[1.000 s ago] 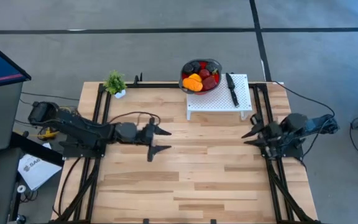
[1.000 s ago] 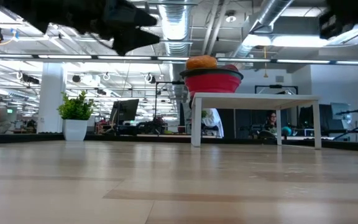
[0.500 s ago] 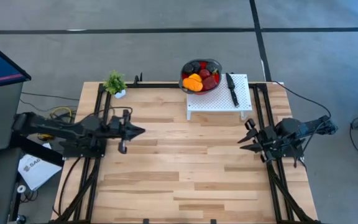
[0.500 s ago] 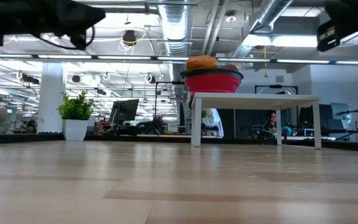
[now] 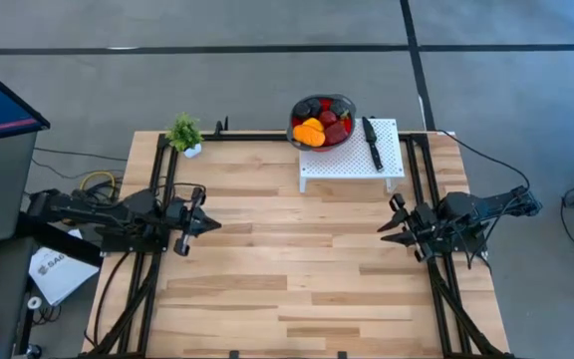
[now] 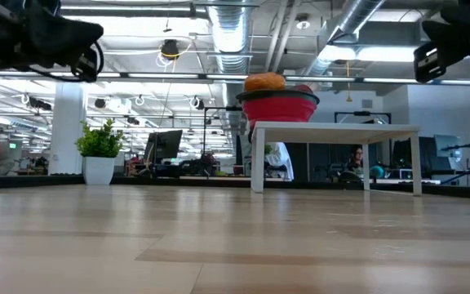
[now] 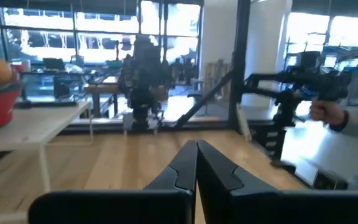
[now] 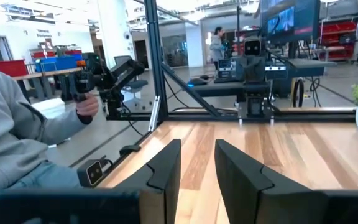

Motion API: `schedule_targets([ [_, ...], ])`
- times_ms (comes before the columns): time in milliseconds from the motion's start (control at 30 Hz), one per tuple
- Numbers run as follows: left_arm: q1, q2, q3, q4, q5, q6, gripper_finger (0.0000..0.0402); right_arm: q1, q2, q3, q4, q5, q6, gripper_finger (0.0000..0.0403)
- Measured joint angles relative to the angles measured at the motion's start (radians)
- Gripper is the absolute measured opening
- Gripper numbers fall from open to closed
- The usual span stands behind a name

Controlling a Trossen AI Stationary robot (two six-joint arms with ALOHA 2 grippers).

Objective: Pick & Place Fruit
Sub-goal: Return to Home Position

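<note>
The fruit (image 5: 320, 124) lies heaped in a red bowl (image 5: 345, 113) at the far end of a white stand (image 5: 352, 158). From the low view an orange piece (image 6: 265, 82) tops the bowl (image 6: 279, 106). My left gripper (image 5: 207, 224) hovers over the table's left side, far from the bowl, its fingers shut together (image 7: 196, 163) with nothing between them. My right gripper (image 5: 389, 221) hovers over the right side, its fingers a little apart (image 8: 197, 168), holding nothing.
A black-handled knife (image 5: 371, 140) lies on the stand beside the bowl. A small potted plant (image 5: 184, 133) stands at the far left corner. A person in a grey sleeve (image 8: 23, 130) sits off the table's near side, a hand (image 7: 328, 113) on a device.
My left gripper has shut its fingers and drawn back toward the table's left edge. My right gripper has shifted a little toward the table's middle, its gap unchanged. The fruit, bowl and knife have stayed put.
</note>
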Motion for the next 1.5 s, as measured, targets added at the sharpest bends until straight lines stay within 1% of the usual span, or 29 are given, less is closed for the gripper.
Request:
schedule_targets([
  [167, 0.000, -0.051, -0.003, -0.059, -0.004, 0.021, 0.0001, 0.000, 0.000, 0.000, -0.008, 0.000, 0.047, 0.0093],
  [233, 0.000, -0.077, -0.003, -0.083, -0.028, 0.046, 0.0001, 0.000, 0.000, 0.000, -0.018, 0.000, 0.065, 0.0093],
  [367, 0.000, -0.167, -0.003, -0.236, -0.130, 0.052, 0.0001, 0.000, 0.000, 0.000, -0.019, 0.001, 0.078, 0.0093],
  [500, 0.000, -0.303, -0.003, -0.396, -0.148, 0.028, 0.0001, 0.000, 0.000, 0.000, -0.019, 0.001, 0.078, 0.0093],
  [600, -0.001, -0.304, 0.000, -0.396, -0.116, 0.057, 0.0001, 0.000, 0.000, 0.000, -0.019, 0.001, 0.078, 0.0093],
  [700, 0.011, -0.304, -0.003, -0.395, -0.141, 0.074, 0.0001, 0.000, 0.000, 0.000, -0.019, 0.001, 0.078, 0.0093],
  [833, 0.036, -0.304, -0.003, -0.396, -0.141, 0.108, 0.0001, 0.000, 0.001, 0.000, -0.027, 0.001, 0.077, 0.0093],
  [967, 0.085, -0.304, -0.003, -0.401, -0.084, 0.145, 0.0001, 0.000, 0.001, 0.000, -0.035, 0.001, 0.076, 0.0093],
  [1133, 0.197, -0.304, -0.003, -0.399, -0.062, 0.109, 0.0001, 0.000, 0.001, 0.000, -0.037, 0.001, 0.077, 0.0093],
  [1233, 0.252, -0.304, -0.003, -0.391, -0.006, 0.076, 0.0001, 0.000, 0.001, 0.000, -0.044, 0.001, 0.077, 0.0093],
  [1300, 0.265, -0.304, -0.003, -0.384, 0.043, 0.071, 0.0001, 0.000, 0.001, 0.000, -0.046, 0.001, 0.077, 0.0093],
  [1500, 0.265, -0.282, -0.003, -0.381, 0.053, 0.073, 0.0001, 0.000, 0.001, 0.000, -0.049, 0.001, 0.043, 0.0093],
])
